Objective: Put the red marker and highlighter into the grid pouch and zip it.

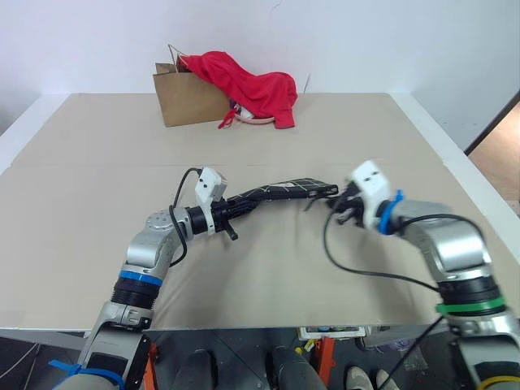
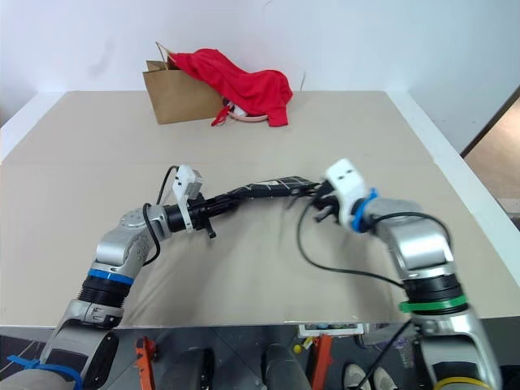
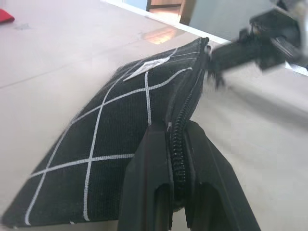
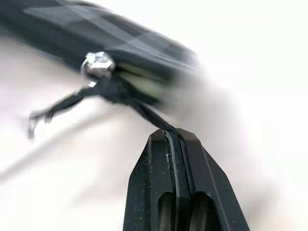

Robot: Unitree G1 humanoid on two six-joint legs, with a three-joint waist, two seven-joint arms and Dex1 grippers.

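The grid pouch (image 1: 286, 190), black with thin white lines and a small white label (image 3: 148, 68), hangs above the table between my two arms. My left gripper (image 3: 175, 144) is shut on the pouch's zipper edge at its near end. My right gripper (image 4: 175, 135) is shut on the black cord pull (image 4: 144, 109), which leads from the metal zipper slider (image 4: 98, 62) at the pouch's far end (image 1: 329, 191). In the head views the right gripper (image 1: 341, 203) sits just right of the pouch. The red marker and the highlighter are hidden.
A brown paper bag (image 1: 183, 97) with a red cloth (image 1: 253, 85) draped over it stands at the back of the beige table (image 1: 97, 203). A black cable (image 1: 366, 272) loops from the right wrist. The table's right edge (image 1: 463, 175) is near the right arm.
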